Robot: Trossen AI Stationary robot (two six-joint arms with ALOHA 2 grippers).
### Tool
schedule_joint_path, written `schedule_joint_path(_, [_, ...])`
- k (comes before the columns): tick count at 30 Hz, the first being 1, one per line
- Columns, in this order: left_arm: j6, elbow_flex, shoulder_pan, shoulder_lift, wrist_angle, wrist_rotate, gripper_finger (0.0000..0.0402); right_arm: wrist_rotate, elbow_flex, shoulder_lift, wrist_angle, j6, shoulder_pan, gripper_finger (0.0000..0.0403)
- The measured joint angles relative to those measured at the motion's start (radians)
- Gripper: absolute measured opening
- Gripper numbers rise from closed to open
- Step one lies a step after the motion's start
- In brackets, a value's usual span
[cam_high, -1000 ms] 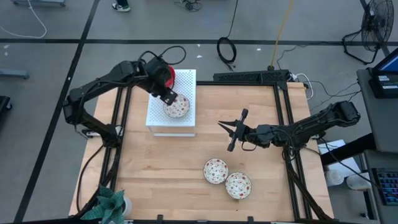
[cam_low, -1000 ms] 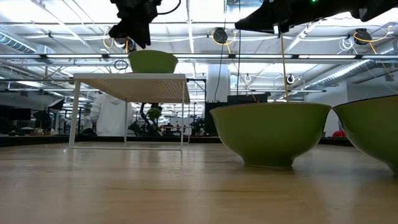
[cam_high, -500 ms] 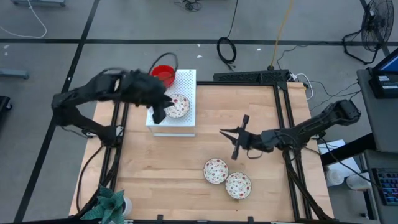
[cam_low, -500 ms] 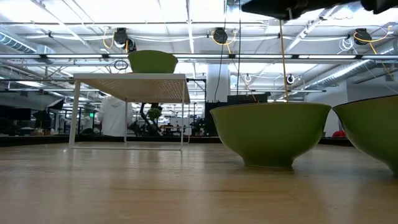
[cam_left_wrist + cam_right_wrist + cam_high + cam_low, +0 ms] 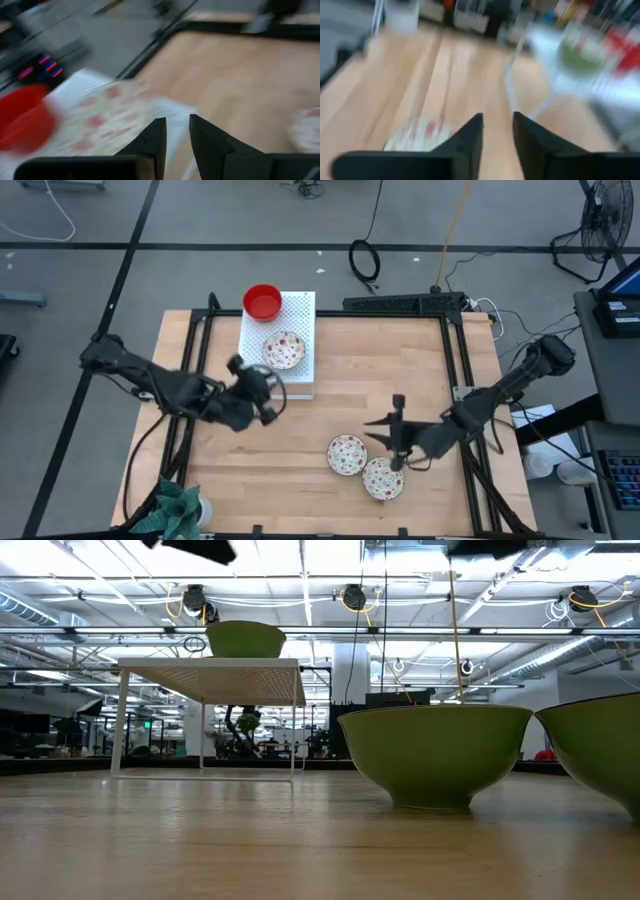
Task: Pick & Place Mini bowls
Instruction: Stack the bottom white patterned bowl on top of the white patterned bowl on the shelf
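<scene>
So you've got four mini bowls in sight from above. The white perforated board (image 5: 292,376) sits at the far left part of the table (image 5: 420,360), and it's carrying two of them: a plain red bowl (image 5: 262,302) on its far corner, and a white bowl with red speckles (image 5: 284,350) right in front of it toward the middle of the board. Both look empty. The other two speckled bowls sit on the wood near the front edge, one (image 5: 347,454) just beside the other (image 5: 383,478), almost touching. Nothing in those either.

Your left gripper (image 5: 262,392) is over the table just off the board's front edge, fingers a narrow gap apart with nothing between them, judging by the wrist view (image 5: 176,137). Your right gripper (image 5: 397,442) hangs well above the table, just behind the front pair of bowls, and its fingers (image 5: 470,135) are parted a little too, holding nothing.

There's a green plant (image 5: 178,508) at the front left corner of the table.
</scene>
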Motion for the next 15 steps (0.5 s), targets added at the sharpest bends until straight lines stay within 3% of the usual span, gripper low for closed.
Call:
schedule_joint_path(5, [0.388, -0.190, -0.045, 0.001, 0.569, 0.227, 0.0088, -0.237, 0.084, 0.026, -0.451, 0.436, 0.004, 0.0176])
schedule_joint_path(7, [0.495, -0.234, -0.045, -0.001, 0.717, 0.306, 0.0088, -0.371, 0.082, 0.035, -0.583, 0.586, -0.013, 0.0193])
schedule_joint_path(11, [0.587, -0.277, -0.042, 0.000, 0.827, 0.340, 0.0088, -0.559, 0.066, 0.050, -0.746, 0.789, -0.026, 0.0202])
schedule_joint_path(15, [0.578, -0.277, -0.025, 0.002, 0.830, 0.326, 0.0088, -0.685, 0.026, 0.067, -0.734, 0.868, -0.025, 0.0198])
